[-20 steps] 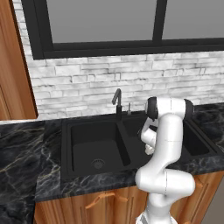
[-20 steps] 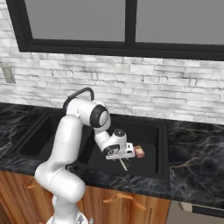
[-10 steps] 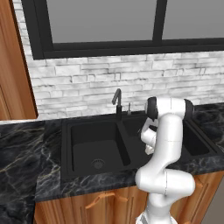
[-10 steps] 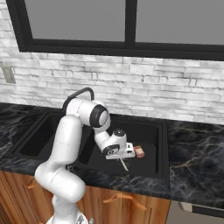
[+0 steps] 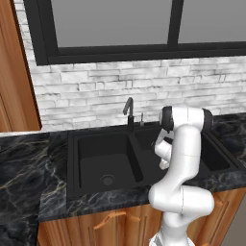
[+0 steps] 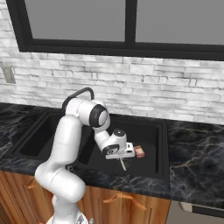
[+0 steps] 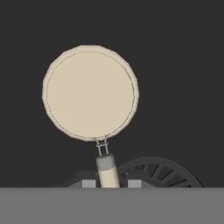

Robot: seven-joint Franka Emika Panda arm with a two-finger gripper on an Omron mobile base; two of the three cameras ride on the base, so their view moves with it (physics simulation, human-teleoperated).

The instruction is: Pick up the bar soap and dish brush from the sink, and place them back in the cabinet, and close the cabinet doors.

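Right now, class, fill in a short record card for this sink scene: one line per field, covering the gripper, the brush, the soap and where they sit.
gripper: shut on the dish brush handle, down in the right basin
dish brush: round cream head facing the hand camera, handle between the fingertips
bar soap: pinkish block on the basin floor, just beside the hand
sink: black, double basin; left basin holds nothing
faucet: black, behind the divider

The arm [image 5: 185, 158] hides part of the right basin of the sink [image 5: 103, 163]. The grey band cuts off the brush [image 7: 90, 94] handle's lower end.
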